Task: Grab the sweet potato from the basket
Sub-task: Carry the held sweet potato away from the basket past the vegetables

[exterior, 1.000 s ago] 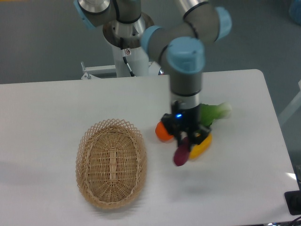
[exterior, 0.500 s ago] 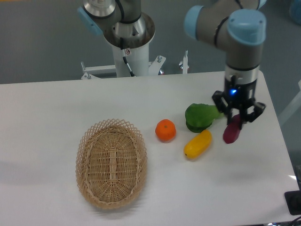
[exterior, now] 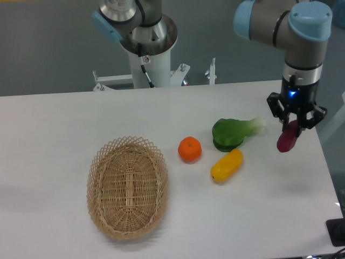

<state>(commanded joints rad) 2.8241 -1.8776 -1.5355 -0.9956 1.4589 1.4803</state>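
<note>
Fingers (exterior: 295, 125) clamped on the potato (exterior: 287, 139), held tilted above the desk (exterior: 54, 124) near its right edge, well apart from the basket (exterior: 128, 186).

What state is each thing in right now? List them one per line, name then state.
tool: shut on the sweet potato, above the table's right side
sweet potato: held in the tool, off the table, tilted
basket: empty, resting on the table
orange fruit: loose on the table
yellow vegetable: lying on the table
green vegetable: lying on the table
</note>
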